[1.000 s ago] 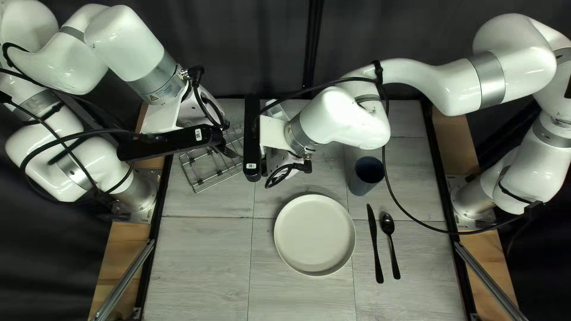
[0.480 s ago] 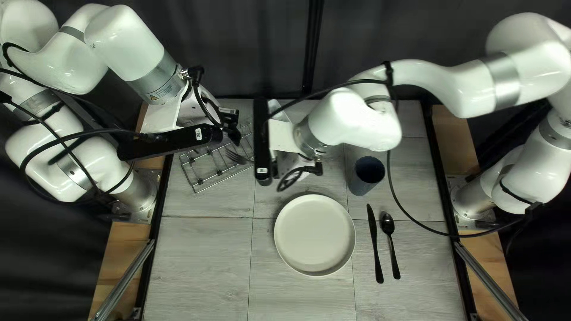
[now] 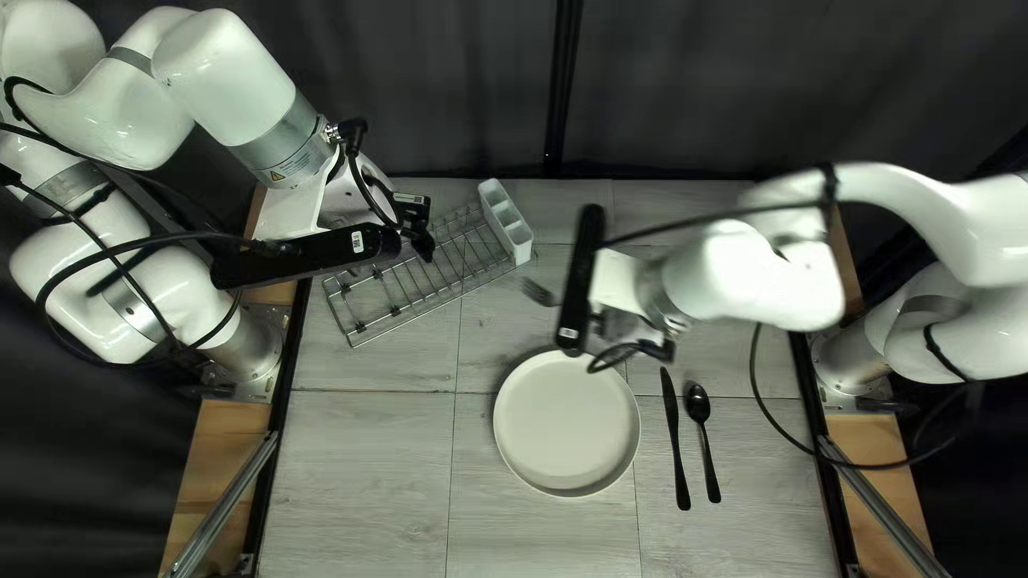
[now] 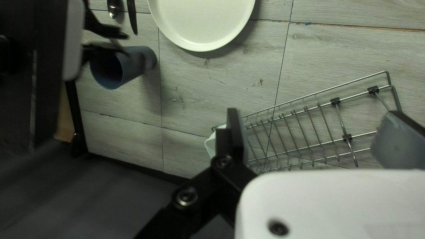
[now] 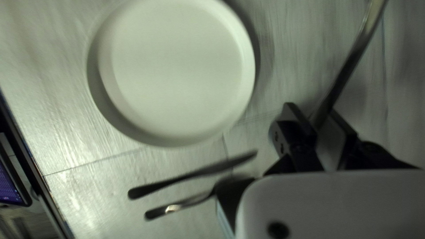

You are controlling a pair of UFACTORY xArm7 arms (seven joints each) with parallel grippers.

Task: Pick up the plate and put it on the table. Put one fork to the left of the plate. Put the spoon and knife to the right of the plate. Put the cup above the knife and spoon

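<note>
In the top left view, my left gripper (image 3: 421, 227) hangs over the wire rack. The left wrist view shows this gripper (image 4: 316, 135) open, its fingers wide apart. My right gripper (image 3: 580, 280) is above and behind the plate (image 3: 568, 423), fingertips hidden by its body; a fork (image 3: 539, 291) pokes out at its left. By the right wrist view, the gripper (image 5: 319, 121) is shut on the fork's handle (image 5: 343, 77). The knife (image 3: 675, 439) and spoon (image 3: 698, 405) lie right of the plate. My right arm hides the cup, seen upright in the left wrist view (image 4: 126, 66).
The wire rack (image 3: 428, 268) stands at the back left of the table, with a white compartment holder (image 3: 505, 219) at its right end. A cable from my right arm loops low over the table's right side.
My right gripper has moved right and slightly toward the near edge, carrying the fork away from the rack and uncovering the white holder. The left arm has stayed put.
</note>
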